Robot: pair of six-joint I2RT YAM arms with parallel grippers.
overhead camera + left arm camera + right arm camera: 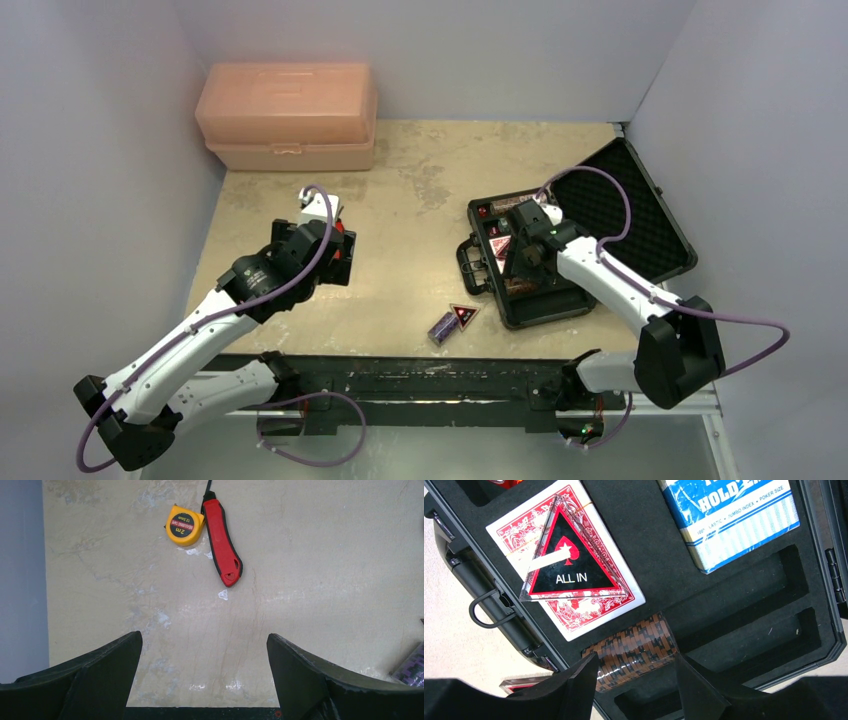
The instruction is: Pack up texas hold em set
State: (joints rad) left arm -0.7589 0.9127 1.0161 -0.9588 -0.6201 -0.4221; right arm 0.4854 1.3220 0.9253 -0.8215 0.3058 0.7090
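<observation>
Both reaching forward, tilted down, left claw (pixel 204 639) spread wide, right claw (pixel 636 661) clamping chip stack (pixel 634 641) over case (pixel 744 605)

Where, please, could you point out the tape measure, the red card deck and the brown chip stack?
tape measure (pixel 185 526): left wrist view, on its round label.
red card deck (pixel 585 614): right wrist view, bare patterned back near its lower corner.
brown chip stack (pixel 634 646): right wrist view, middle of its side.

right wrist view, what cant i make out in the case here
- Brown chip stack: near end hidden behind the fingers of the right pincer; grip unclear.
- Blue card deck: cut off by the top edge.
- Red-edged item outside the case: mostly behind a finger, unidentifiable.
</observation>
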